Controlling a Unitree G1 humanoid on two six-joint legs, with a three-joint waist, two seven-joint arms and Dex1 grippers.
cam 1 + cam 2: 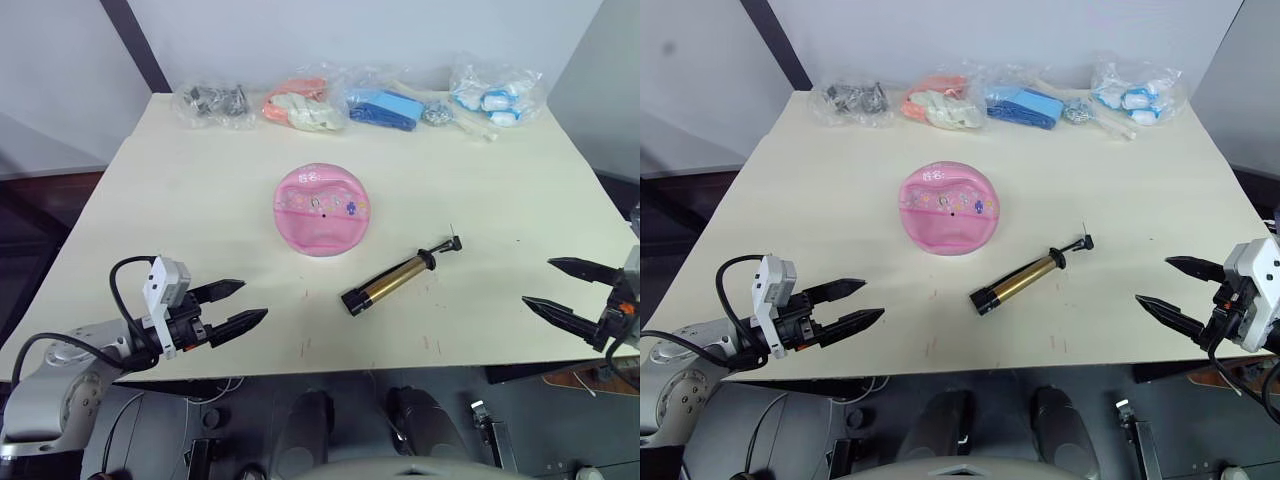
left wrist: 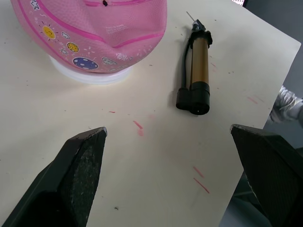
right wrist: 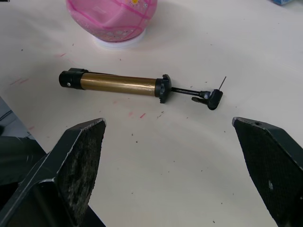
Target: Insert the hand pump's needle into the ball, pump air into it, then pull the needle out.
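Note:
A dented pink ball (image 1: pixel 322 211) with printed pictures rests on a white ring in the middle of the table, its black valve hole (image 1: pixel 316 209) facing up. The gold hand pump (image 1: pixel 396 279) lies on the table to the ball's right front, needle end toward the far right. Its thin needle (image 3: pixel 223 82) sticks up from the black tip. My left gripper (image 1: pixel 234 306) hovers open at the table's front left edge, apart from the ball. My right gripper (image 1: pixel 565 288) is open at the front right edge, empty.
Along the table's far edge lie several clear bags: dark parts (image 1: pixel 213 101), orange-pink items (image 1: pixel 298 105), blue items (image 1: pixel 385 108) and white-blue items (image 1: pixel 495 98). The cream table (image 1: pixel 180 200) ends just in front of both grippers.

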